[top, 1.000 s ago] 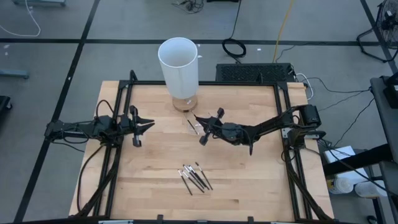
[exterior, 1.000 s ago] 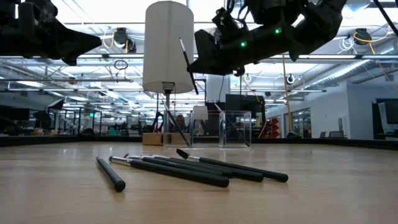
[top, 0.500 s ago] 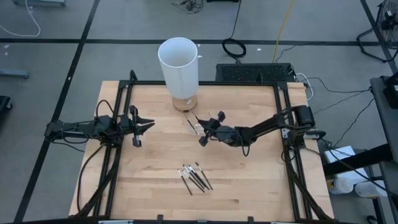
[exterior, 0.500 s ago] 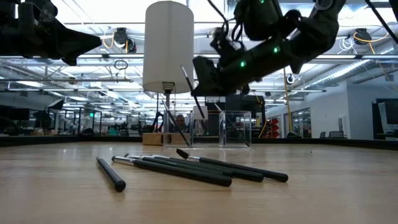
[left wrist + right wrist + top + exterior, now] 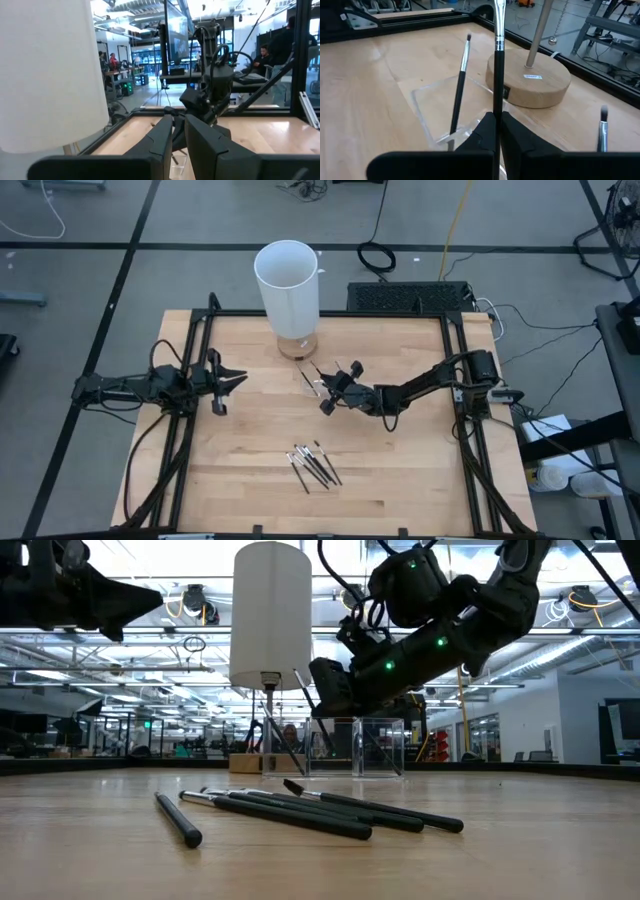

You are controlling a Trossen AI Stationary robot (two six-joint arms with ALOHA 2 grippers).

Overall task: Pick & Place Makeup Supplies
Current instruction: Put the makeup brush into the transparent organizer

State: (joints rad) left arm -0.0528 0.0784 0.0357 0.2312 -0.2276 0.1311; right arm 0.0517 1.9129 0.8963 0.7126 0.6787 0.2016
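A brush [image 5: 498, 65] is gripped upright in the clenched right tool [image 5: 330, 388], its lower end inside the clear tray [image 5: 445, 107], where two brushes [image 5: 460, 82] already lean. It should be released in the tray, clear of the leaning brushes. Five brushes [image 5: 313, 464] lie on the surface [image 5: 400, 480]. The left tool [image 5: 228, 383] waits nearly closed, empty.

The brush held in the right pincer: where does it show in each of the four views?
High view: the held brush sits centre, at the right pincer, just below the wooden lamp base.
Low view: slanted stick, upper centre.
Left wrist view: cannot tell.
Right wrist view: upright, centre, beside the base.
Shared landmark: the wooden lamp base.
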